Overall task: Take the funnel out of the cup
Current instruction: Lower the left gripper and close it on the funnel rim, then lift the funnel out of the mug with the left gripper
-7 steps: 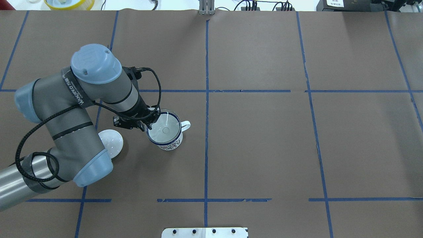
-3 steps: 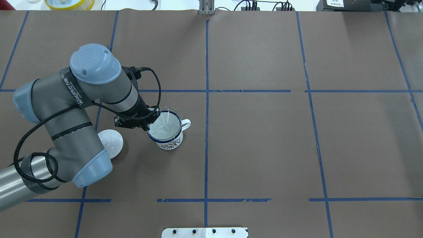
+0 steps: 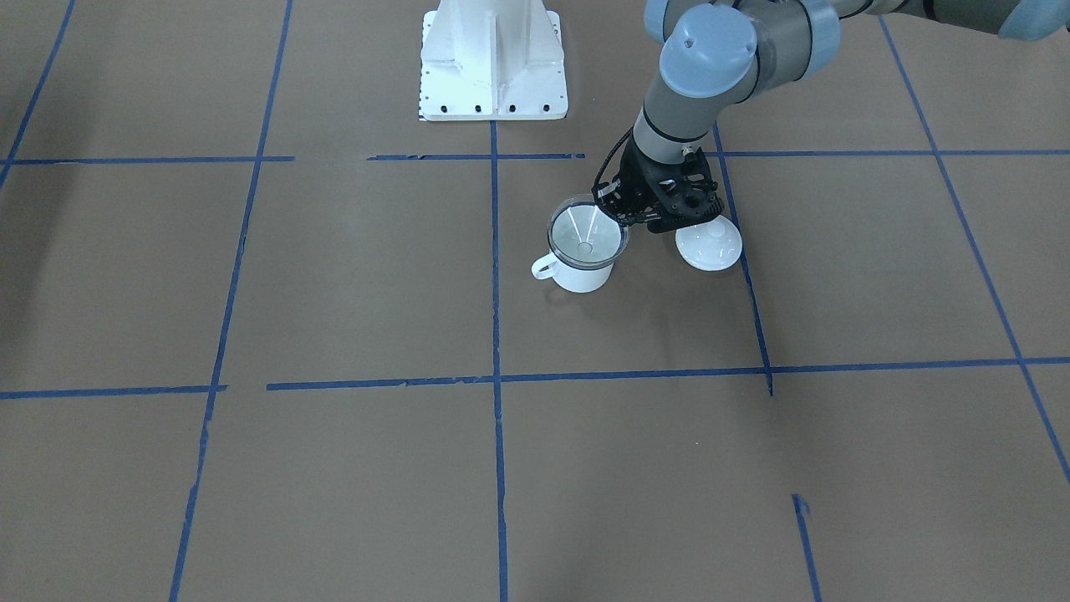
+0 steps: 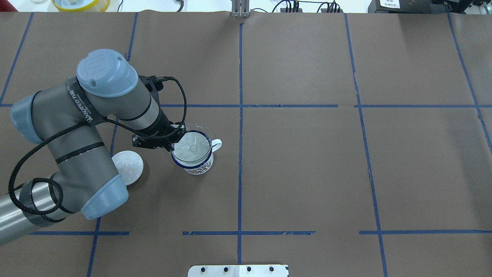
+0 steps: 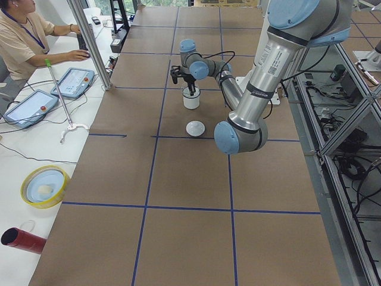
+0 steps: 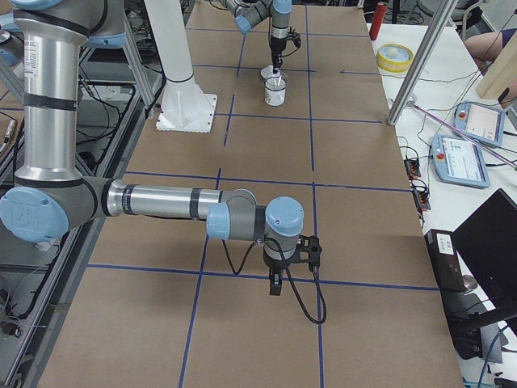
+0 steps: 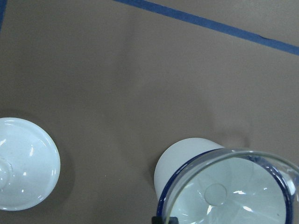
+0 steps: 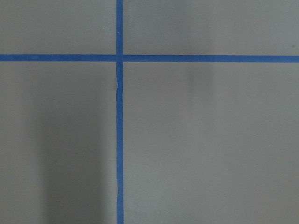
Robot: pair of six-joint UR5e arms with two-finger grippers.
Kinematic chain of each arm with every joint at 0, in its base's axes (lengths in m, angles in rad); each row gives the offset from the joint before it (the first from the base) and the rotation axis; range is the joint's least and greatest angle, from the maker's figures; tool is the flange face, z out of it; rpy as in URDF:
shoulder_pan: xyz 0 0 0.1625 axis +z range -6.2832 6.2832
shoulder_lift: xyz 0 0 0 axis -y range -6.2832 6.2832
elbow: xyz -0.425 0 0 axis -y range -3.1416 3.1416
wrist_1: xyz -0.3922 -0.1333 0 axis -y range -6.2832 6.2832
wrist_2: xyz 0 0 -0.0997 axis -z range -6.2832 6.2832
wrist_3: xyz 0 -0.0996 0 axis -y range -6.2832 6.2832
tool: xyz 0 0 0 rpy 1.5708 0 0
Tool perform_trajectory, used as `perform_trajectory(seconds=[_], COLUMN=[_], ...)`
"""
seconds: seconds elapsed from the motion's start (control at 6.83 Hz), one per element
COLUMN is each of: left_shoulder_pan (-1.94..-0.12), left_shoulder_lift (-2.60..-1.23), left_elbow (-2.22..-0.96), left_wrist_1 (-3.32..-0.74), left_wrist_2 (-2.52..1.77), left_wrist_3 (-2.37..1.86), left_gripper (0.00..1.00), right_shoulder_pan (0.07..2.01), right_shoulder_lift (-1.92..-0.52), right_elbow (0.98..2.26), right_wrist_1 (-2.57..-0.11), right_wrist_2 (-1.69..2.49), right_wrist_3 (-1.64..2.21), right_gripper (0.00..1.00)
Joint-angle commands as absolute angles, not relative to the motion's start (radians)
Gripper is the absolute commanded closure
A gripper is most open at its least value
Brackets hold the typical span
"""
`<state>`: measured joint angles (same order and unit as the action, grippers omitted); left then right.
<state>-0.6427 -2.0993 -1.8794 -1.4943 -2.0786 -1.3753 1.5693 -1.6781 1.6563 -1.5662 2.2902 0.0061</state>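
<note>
The clear plastic funnel (image 4: 193, 143) hangs partly inside the white mug with a dark blue rim (image 4: 196, 166), its rim raised a little above the mug's rim. My left gripper (image 4: 172, 143) is shut on the funnel's rim at the mug's left side. The front-facing view shows the funnel (image 3: 587, 226) tilted over the mug (image 3: 578, 277), held by the left gripper (image 3: 623, 216). The left wrist view shows the funnel rim (image 7: 243, 154) over the mug wall (image 7: 180, 161). My right gripper (image 6: 275, 284) shows only in the exterior right view, low over bare table; I cannot tell its state.
A white round knobbed lid (image 4: 128, 166) lies on the table just left of the mug, under my left arm; it also shows in the left wrist view (image 7: 25, 170). The robot's white base (image 3: 491, 58) stands at the table's near edge. Blue tape lines cross the brown table cover.
My left arm has risen slightly and drawn the funnel up, so its rim now stands higher over the mug. The mug and lid have not moved.
</note>
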Motion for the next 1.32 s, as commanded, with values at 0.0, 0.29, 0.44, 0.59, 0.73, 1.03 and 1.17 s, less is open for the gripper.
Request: perform_trajectory(seconds=[0.0,0.29,0.44,0.59,0.73,1.03,1.17], left_shoulder_pan=[-0.653,-0.733,-0.779,-0.816,-0.881,-0.922,-0.920], left_shoulder_lift=[-2.091,-2.086,-2.085,-2.091,-2.094,-2.091,-2.089], left_elbow=[-1.933,-1.979,-1.999,-1.997,-1.985,-1.858,-1.788], left_wrist_1=[-1.490,-1.488,-1.489,-1.496,-1.535,-1.766,-1.896], left_wrist_2=[-2.079,-2.082,-2.083,-2.080,-2.079,-1.923,-1.817], left_wrist_3=[-1.384,-1.384,-1.384,-1.381,-1.375,-1.317,-1.280], left_gripper=[1.00,1.00,1.00,1.00,1.00,1.00,1.00], right_shoulder_pan=[1.569,1.569,1.569,1.569,1.569,1.569,1.569], right_shoulder_lift=[-1.678,-1.678,-1.678,-1.678,-1.678,-1.678,-1.678], right_elbow=[1.657,1.657,1.657,1.657,1.657,1.657,1.657], right_wrist_1=[-1.566,-1.566,-1.566,-1.566,-1.566,-1.566,-1.566], right_wrist_2=[2.290,2.290,2.290,2.290,2.290,2.290,2.290], right_wrist_3=[0.006,0.006,0.006,0.006,0.006,0.006,0.006], right_gripper=[0.00,0.00,0.00,0.00,0.00,0.00,0.00])
